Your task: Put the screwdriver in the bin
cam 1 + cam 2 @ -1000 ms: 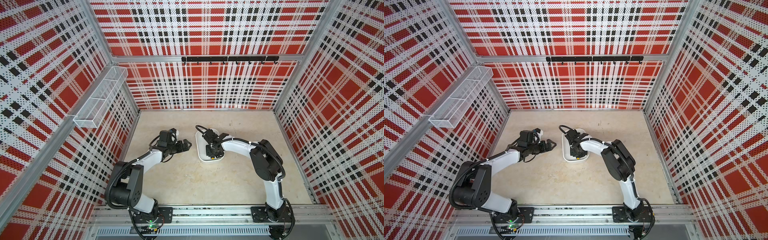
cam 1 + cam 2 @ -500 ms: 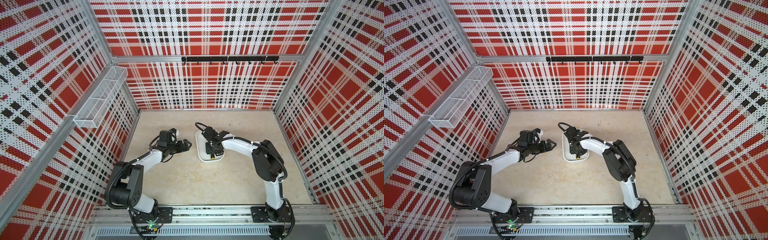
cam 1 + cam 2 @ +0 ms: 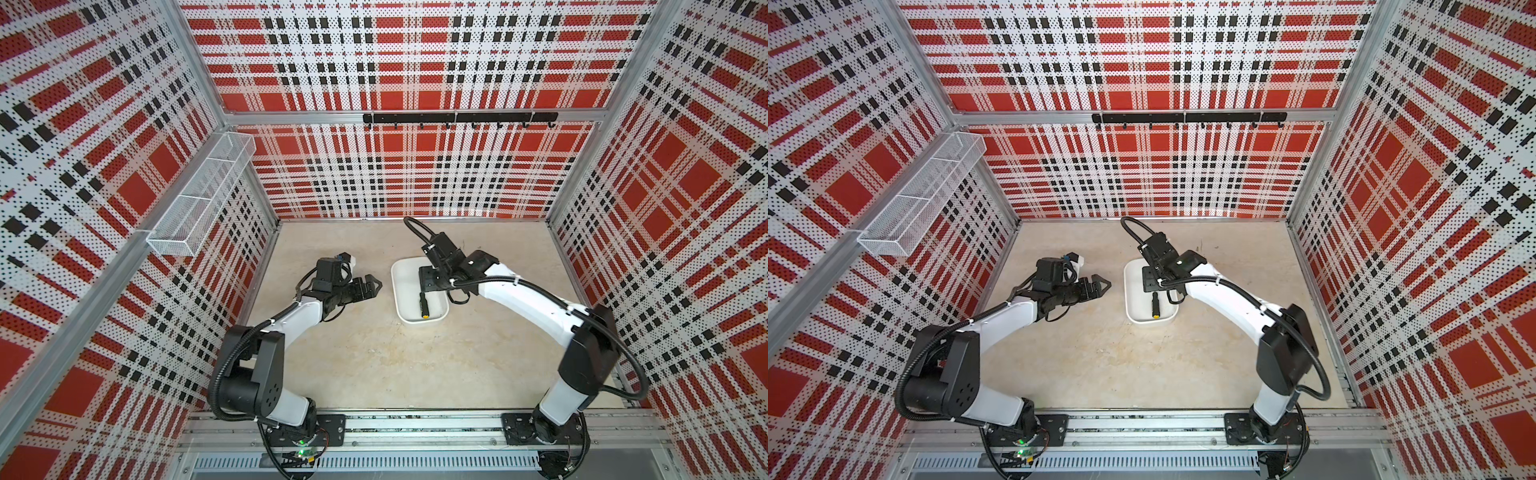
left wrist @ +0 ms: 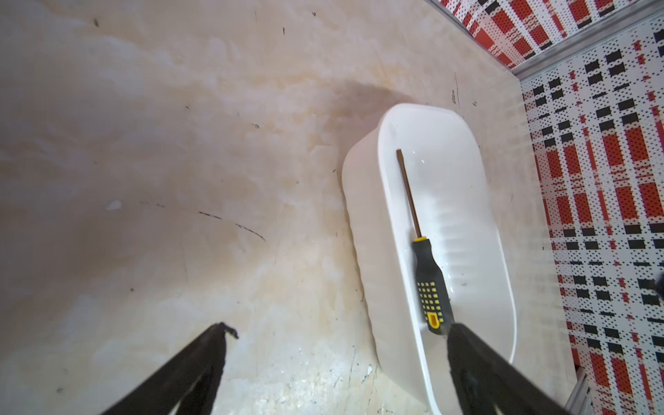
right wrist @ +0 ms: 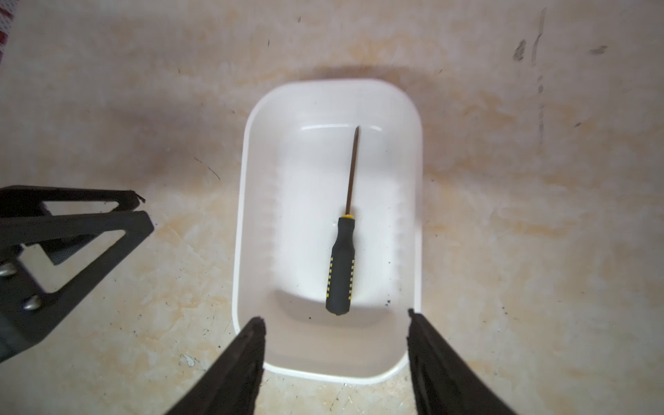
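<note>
**Desk:** What is the right gripper point(image 5: 335, 317) doing?

**Photographer:** It hangs above the bin point(image 5: 334, 84) with its jaws apart and nothing held between them.

**Desk:** And the screwdriver point(image 5: 344, 230)?

**Photographer:** It lies flat on the bin's floor, touching neither finger. Its long axis runs along the bin's length. From the right wrist camera, the black handle's end shows between the two fingertips point(image 5: 257, 323), and the thin shaft runs on away from them. In both top views the yellow-capped end points toward the robot's base, and the shaft is hidden beneath the right wrist.

**Desk:** Where is the other arm?

**Photographer:** The left gripper point(image 3: 371, 286) is also spread and empty. It hovers over the table point(image 5: 107, 107) beside the bin's left wall, clear of it.

**Desk:** So which arm is nearer?

**Photographer:** The right, plainly. The tool sits directly under it, while the left stands off to one side.

**Desk:** How do you read it?

**Photographer:** The placement looks complete. What remains is probably a straight lift clear. With the screwdriver lying low and lengthwise beneath open jaws, little seems likely to catch.
</note>
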